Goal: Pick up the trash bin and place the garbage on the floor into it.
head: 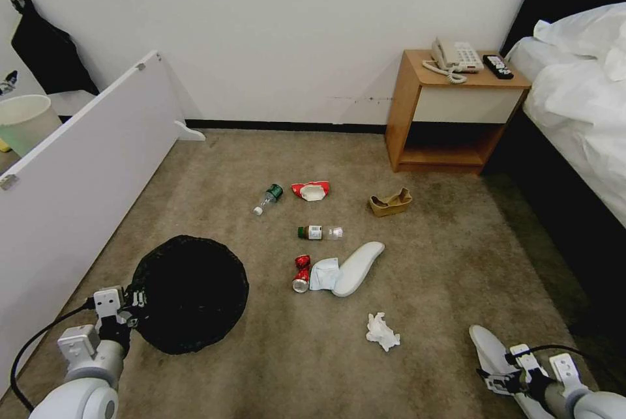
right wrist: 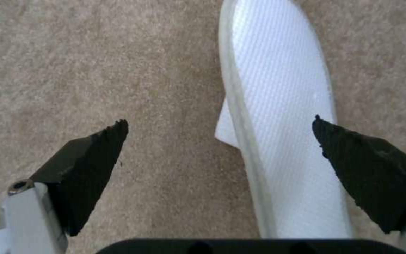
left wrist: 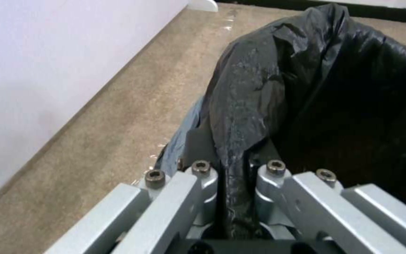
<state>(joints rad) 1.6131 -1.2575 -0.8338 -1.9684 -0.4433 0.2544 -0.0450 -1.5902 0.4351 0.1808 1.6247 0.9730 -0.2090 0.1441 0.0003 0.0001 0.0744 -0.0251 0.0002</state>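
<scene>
The left arm reaches forward low at the robot's left, its left gripper (head: 135, 305) clamped tight, fingers (left wrist: 203, 176) pinched close together. The right arm stretches low at the right, the right gripper (right wrist: 219, 141) pointing down, fingers (right wrist: 90, 165) spread wide.

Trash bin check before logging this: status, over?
Left pincer shut on trash bin rim. Right pincer open above white slipper. Nothing in the way.

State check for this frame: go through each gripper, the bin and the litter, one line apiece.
left gripper: shut on the bag-lined rim of the trash bin.
right gripper: open, above the near slipper.
trash bin: upright, mouth open.
far slipper: flat on the floor.
red can: crushed, lying down.
bottles: on their sides.
</scene>
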